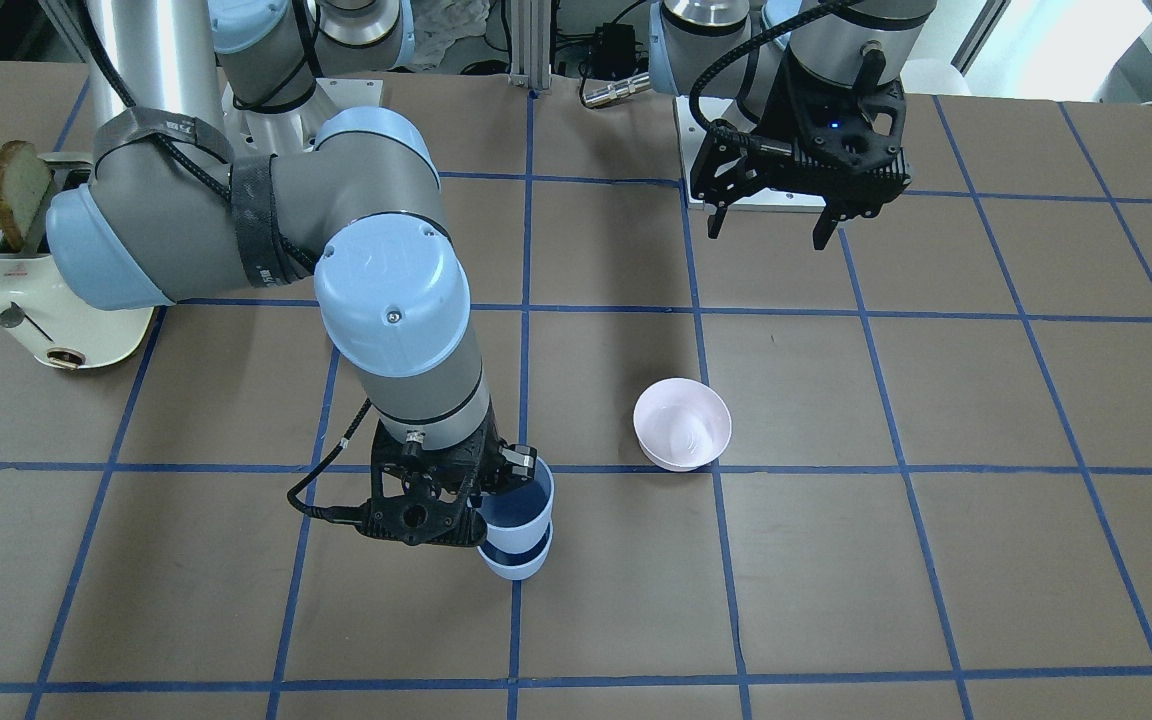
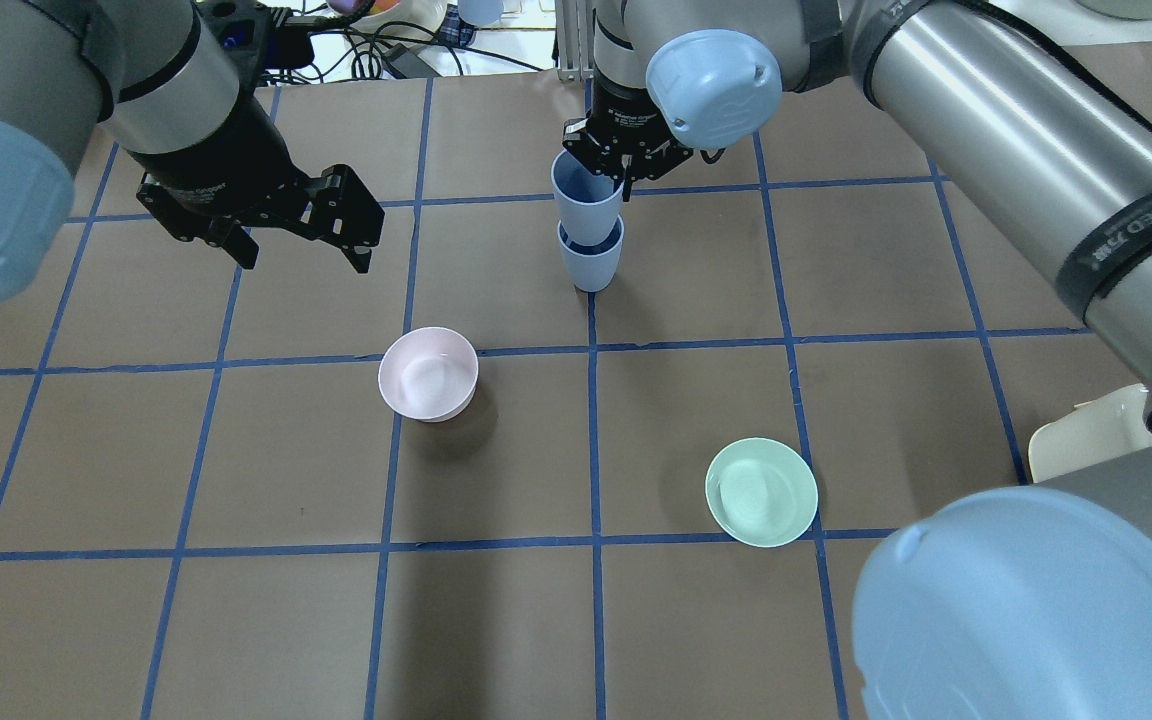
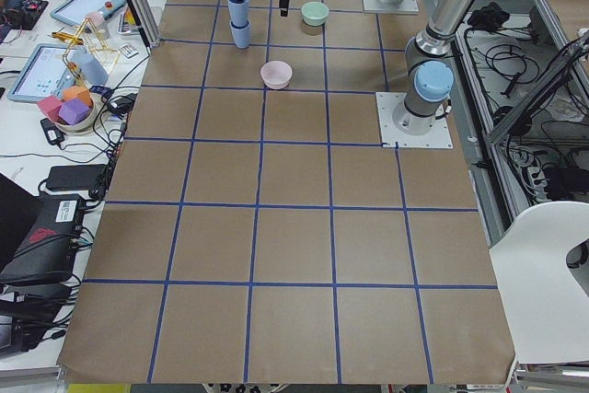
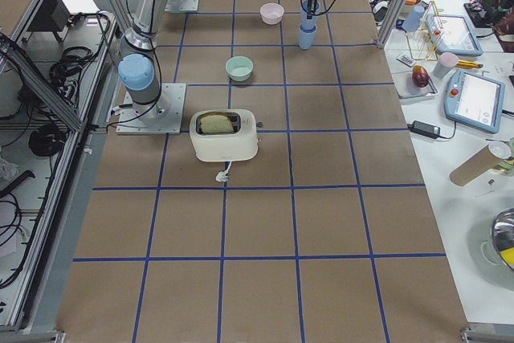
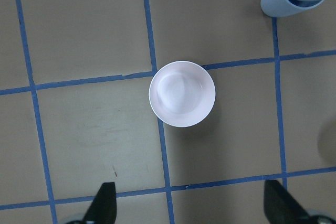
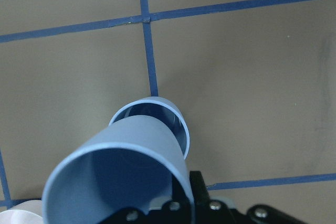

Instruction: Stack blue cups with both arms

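Two pale blue cups stand one above the other on a blue tape line. The lower cup (image 2: 591, 264) (image 1: 516, 563) stands upright on the table. The upper cup (image 2: 585, 205) (image 1: 521, 508) (image 6: 121, 177) has its base in the lower cup's mouth (image 6: 178, 121) and leans a little. My right gripper (image 2: 608, 178) (image 1: 504, 488) is shut on the upper cup's rim wall. My left gripper (image 2: 301, 250) (image 1: 768, 235) (image 5: 191, 208) is open and empty, hanging above the table to the left of the cups. The stack also shows small in the exterior left view (image 3: 239, 20) and the exterior right view (image 4: 307, 26).
A pale pink bowl (image 2: 428, 373) (image 1: 682, 423) (image 5: 181, 94) sits below my left gripper. A mint-green bowl (image 2: 761, 492) sits nearer the robot on the right. A cream toaster (image 1: 26, 300) (image 4: 225, 136) with toast (image 1: 21, 190) stands on the right arm's side.
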Available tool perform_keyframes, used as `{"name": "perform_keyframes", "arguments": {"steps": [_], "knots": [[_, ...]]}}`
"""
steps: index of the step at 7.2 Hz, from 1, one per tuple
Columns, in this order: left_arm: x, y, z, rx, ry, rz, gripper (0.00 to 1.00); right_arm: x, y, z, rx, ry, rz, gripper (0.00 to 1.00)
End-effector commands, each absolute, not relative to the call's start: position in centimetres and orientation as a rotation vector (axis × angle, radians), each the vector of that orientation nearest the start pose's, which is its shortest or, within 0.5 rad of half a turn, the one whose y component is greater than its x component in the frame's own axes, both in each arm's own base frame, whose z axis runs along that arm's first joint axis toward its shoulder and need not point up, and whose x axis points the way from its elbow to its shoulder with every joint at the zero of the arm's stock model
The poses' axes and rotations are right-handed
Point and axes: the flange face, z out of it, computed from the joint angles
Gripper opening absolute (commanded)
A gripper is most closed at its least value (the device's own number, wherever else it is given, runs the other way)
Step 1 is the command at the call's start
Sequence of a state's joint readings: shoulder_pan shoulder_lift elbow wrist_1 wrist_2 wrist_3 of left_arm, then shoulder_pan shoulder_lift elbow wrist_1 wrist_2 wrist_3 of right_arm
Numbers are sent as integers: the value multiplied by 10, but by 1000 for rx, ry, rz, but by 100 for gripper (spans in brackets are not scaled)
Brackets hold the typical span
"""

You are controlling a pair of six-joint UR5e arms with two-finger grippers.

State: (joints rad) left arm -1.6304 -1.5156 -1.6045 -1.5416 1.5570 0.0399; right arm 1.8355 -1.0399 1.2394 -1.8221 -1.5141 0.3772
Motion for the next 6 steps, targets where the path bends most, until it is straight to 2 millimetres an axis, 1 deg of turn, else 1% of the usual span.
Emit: {"name": "perform_keyframes", "arguments": {"steps": [1, 2, 3, 4, 5, 6], "knots": [[-163, -464, 501, 158, 3151, -80, 100, 318, -643, 355, 184, 3067, -41, 18], [-163, -464, 501, 158, 3151, -80, 100, 317, -644, 355, 187, 3070, -43, 60], [-163, -464, 501, 158, 3151, -80, 100, 318, -644, 356, 186, 3067, -47, 96], [-163, -464, 501, 158, 3151, -80, 100, 318, -646, 363, 174, 3061, -68, 100], [-161, -465, 501, 161, 3134, -82, 100, 303, -652, 369, 190, 3066, -78, 100], [-160, -465, 501, 158, 3126, -82, 100, 263, -664, 383, 154, 3081, -82, 100]]}}
